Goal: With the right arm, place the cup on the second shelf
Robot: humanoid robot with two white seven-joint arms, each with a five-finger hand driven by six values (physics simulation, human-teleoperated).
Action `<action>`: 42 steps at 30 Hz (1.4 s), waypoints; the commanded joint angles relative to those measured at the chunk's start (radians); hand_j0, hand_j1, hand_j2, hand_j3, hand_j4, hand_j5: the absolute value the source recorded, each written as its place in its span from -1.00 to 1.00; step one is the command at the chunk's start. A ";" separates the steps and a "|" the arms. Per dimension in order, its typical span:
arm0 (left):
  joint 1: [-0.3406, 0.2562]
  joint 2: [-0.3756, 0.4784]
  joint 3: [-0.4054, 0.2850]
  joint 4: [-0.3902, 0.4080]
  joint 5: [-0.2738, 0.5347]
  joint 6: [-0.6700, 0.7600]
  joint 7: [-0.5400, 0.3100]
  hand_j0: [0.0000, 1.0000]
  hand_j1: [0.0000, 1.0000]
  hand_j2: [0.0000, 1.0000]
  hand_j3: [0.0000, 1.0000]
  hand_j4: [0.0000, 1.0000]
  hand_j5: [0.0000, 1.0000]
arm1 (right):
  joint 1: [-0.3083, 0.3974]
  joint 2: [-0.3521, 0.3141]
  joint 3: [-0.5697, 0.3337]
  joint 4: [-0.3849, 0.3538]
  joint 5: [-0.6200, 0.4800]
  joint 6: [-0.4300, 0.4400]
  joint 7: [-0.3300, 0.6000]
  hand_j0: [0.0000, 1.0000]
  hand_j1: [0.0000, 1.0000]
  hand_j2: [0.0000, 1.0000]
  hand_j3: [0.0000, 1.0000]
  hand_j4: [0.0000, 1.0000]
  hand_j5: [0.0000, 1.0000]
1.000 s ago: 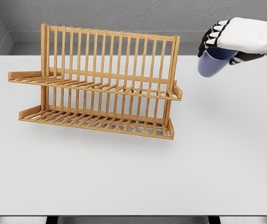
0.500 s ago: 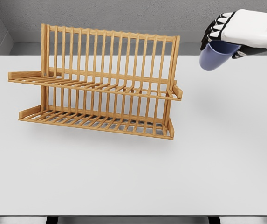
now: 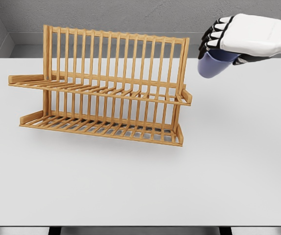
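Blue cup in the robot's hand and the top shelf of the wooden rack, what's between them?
Nothing: in the head view, only open air and bare white table separate the cup from the upper shelf.

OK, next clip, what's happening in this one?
The robot's right hand grips a blue cup in the air, tilted, just right of a two-tier wooden slatted dish rack that stands on a white table. The cup is beside the rack's top right corner and touches no shelf. Both shelves hold nothing, and the left arm is out of view.
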 commanded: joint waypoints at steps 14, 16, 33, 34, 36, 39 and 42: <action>0.002 0.000 0.000 0.000 -0.001 0.000 0.000 1.00 1.00 1.00 1.00 1.00 1.00 | 0.006 0.038 0.006 -0.015 -0.004 0.003 -0.001 0.30 0.30 0.30 0.30 0.30 0.30; 0.000 0.000 0.000 0.000 0.001 0.000 0.000 1.00 1.00 1.00 1.00 1.00 1.00 | 0.006 0.039 0.008 -0.044 -0.007 0.003 -0.001 0.31 0.31 0.31 0.31 0.31 0.31; 0.000 0.000 0.000 0.000 -0.001 0.000 0.000 1.00 1.00 1.00 1.00 1.00 1.00 | 0.003 0.090 0.008 -0.076 -0.004 0.003 -0.001 0.31 0.31 0.31 0.31 0.31 0.31; 0.000 0.000 0.000 0.000 0.001 0.000 0.000 1.00 1.00 1.00 1.00 1.00 1.00 | 0.003 0.090 0.008 -0.076 -0.004 0.003 -0.001 0.31 0.31 0.31 0.31 0.31 0.31; 0.000 0.000 0.000 0.000 -0.001 -0.002 0.000 1.00 1.00 1.00 1.00 1.00 1.00 | 0.003 0.090 0.006 -0.076 -0.004 0.003 -0.001 0.31 0.31 0.31 0.31 0.31 0.31; 0.000 0.000 0.000 0.000 -0.001 0.000 0.000 1.00 1.00 1.00 1.00 1.00 1.00 | 0.002 0.093 0.008 -0.075 -0.007 0.003 -0.001 0.34 0.34 0.34 0.34 0.34 0.34; 0.000 0.000 0.000 0.000 -0.001 0.000 0.000 1.00 1.00 1.00 1.00 1.00 1.00 | 0.000 0.102 0.011 -0.075 -0.007 0.003 -0.001 0.34 0.34 0.34 0.34 0.34 0.34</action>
